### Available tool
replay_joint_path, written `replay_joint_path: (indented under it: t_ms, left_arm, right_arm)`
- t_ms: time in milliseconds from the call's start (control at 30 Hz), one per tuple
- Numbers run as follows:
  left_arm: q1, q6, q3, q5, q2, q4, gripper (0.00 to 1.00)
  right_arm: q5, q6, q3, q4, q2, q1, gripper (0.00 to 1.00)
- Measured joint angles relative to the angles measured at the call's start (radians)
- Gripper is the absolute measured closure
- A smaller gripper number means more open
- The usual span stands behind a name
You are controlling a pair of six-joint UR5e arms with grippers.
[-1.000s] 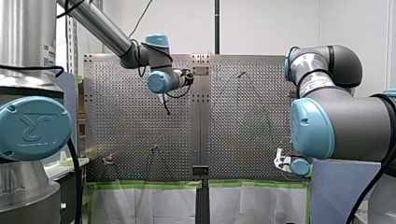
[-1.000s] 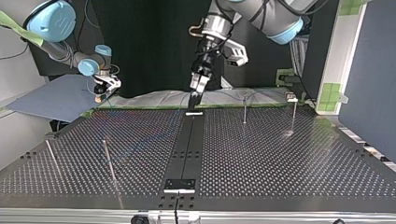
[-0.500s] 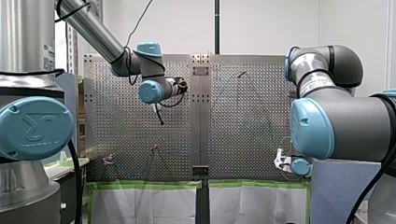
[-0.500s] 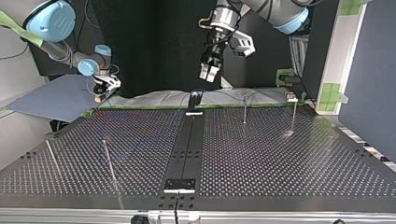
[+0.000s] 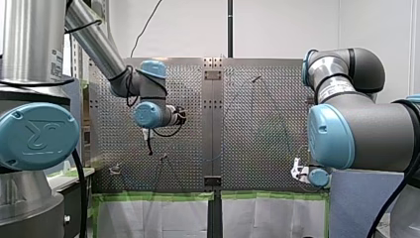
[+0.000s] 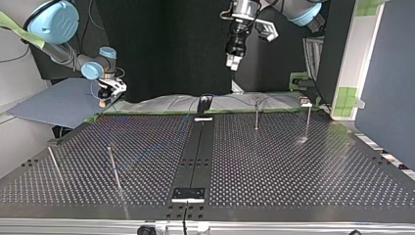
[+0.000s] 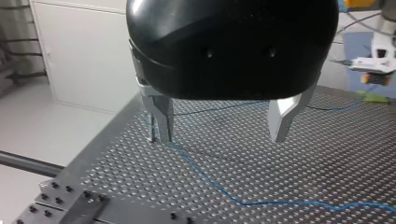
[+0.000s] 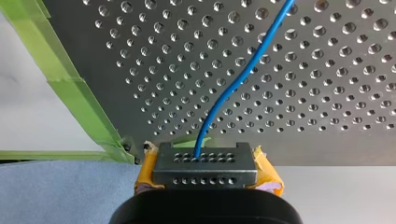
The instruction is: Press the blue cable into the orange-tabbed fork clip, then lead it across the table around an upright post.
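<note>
The blue cable [image 8: 232, 91] trails from my right gripper [image 8: 204, 170], pinched at its end (yellow pads [image 8: 267, 173] hugging it), and lies loose beneath my left gripper [image 7: 220, 137], fingers [image 7: 280, 116] spread wide, so pickup looks next: drop, straddle it, close before any pressing.

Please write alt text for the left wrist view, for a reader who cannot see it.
My left arm's black tool hangs open, its two metal fingers above a perforated metal table; a thin blue cable lies across it.
</note>
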Motion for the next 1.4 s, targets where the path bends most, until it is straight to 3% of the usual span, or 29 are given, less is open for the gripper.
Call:
replay_joint_path:
  t_ms: [400, 1400]
  left_arm:
    - [0.005, 0.015, -0.078, 0.03, 0.0, 0.015, 0.0]
    - [0.006, 0.016, -0.081, 0.031, 0.0, 0.016, 0.0]
  right_arm:
    - [0.0, -0.007, -0.001, 0.004, 0.0, -0.001, 1.0]
    - [0.0, -0.007, -0.001, 0.004, 0.0, -0.001, 1.0]
